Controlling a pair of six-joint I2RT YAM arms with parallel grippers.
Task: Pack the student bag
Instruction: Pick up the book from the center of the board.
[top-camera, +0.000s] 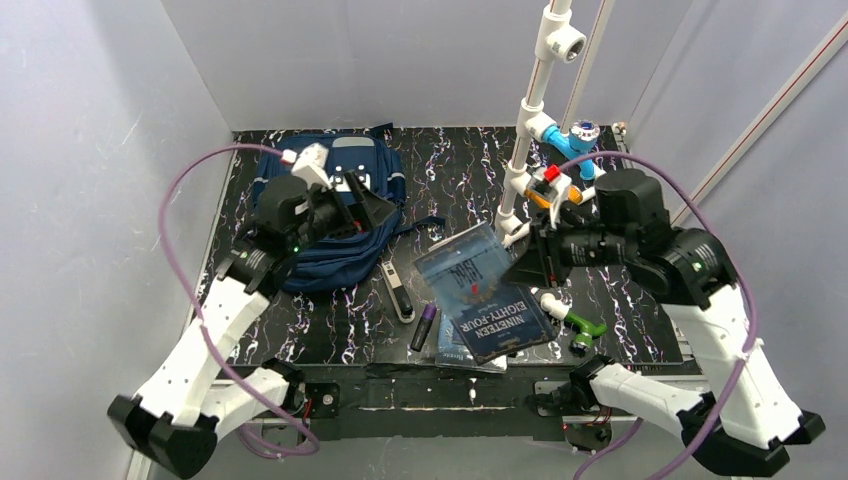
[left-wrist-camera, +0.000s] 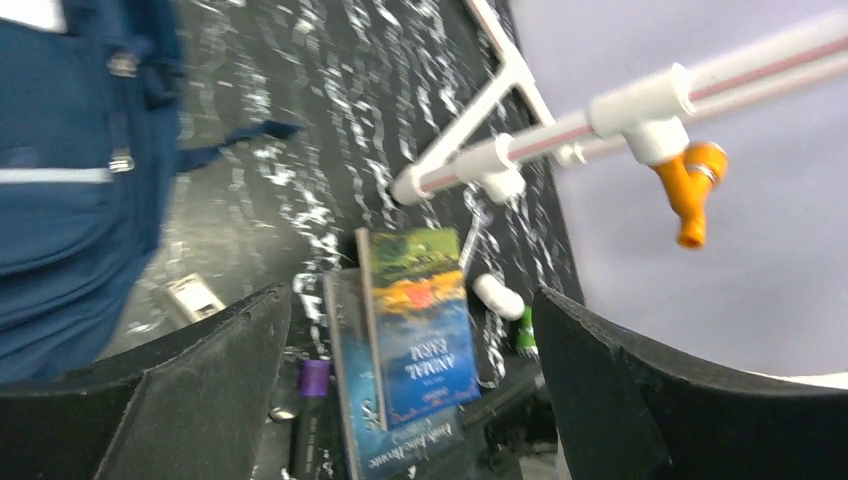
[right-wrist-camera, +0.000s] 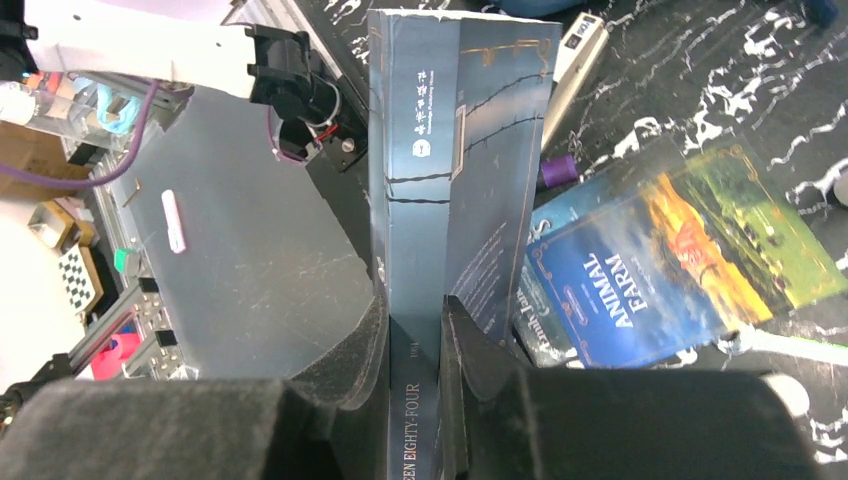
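The student bag (top-camera: 330, 262) is a navy backpack lying at the table's back left, and it fills the left side of the left wrist view (left-wrist-camera: 70, 200). My left gripper (top-camera: 365, 205) hovers over it, open, with nothing between its fingers (left-wrist-camera: 412, 300). My right gripper (top-camera: 530, 262) is shut on the spine end of a blue-grey book titled Nineteen Eighty-Four (top-camera: 485, 290), which it holds tilted above the table's middle (right-wrist-camera: 455, 150). An Animal Farm book (right-wrist-camera: 680, 260) lies on top of another book below it.
A purple-capped marker (top-camera: 423, 326) and a slim grey-white device (top-camera: 397, 290) lie between the bag and the books. A white pipe frame (top-camera: 530, 130) with coloured fittings rises at the back right. A green fitting (top-camera: 580, 325) lies beside the books.
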